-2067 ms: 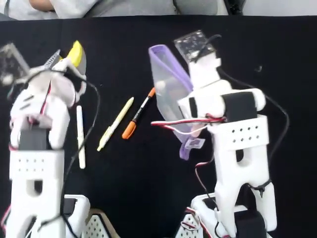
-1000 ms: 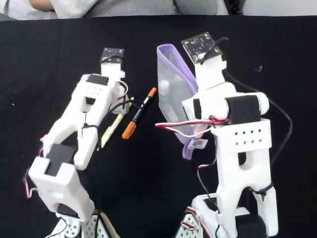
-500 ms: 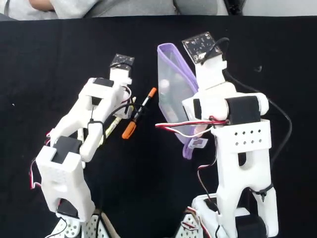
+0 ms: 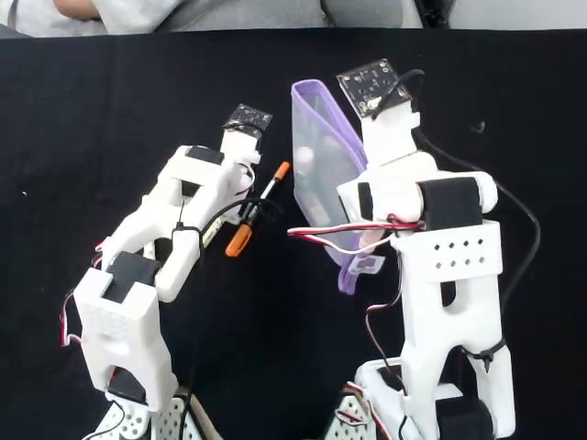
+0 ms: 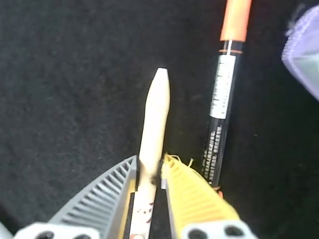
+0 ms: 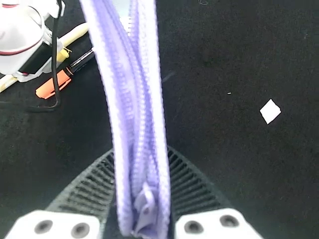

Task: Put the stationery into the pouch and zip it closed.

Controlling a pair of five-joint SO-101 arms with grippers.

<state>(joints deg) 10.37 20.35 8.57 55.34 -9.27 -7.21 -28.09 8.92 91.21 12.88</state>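
Observation:
My left gripper [image 5: 150, 159] is shut on a cream pen [image 5: 154, 119] that lies on the black cloth. An orange-and-black marker [image 5: 223, 94] lies right beside it, apart from the fingers. From above, the left arm [image 4: 183, 211] covers most of the pen, and the marker [image 4: 252, 213] shows just to its right. My right gripper [image 6: 140, 149] is shut on the purple zip edge of the pouch [image 6: 132, 84], close to the zip pull [image 6: 144, 204]. The clear pouch [image 4: 316, 160] stands on edge, tilted, with something pale inside.
Black cloth covers the table [image 4: 73, 110]. A small white scrap [image 6: 270, 110] lies to the right of the pouch. Cables hang from the right arm [image 4: 440, 238]. At the far edge, a person's sleeve [image 4: 138, 14] rests off the cloth.
The left arm has swung from the far left over to the pens, and its wrist has crept further toward the pouch. The right arm and the pouch have barely moved.

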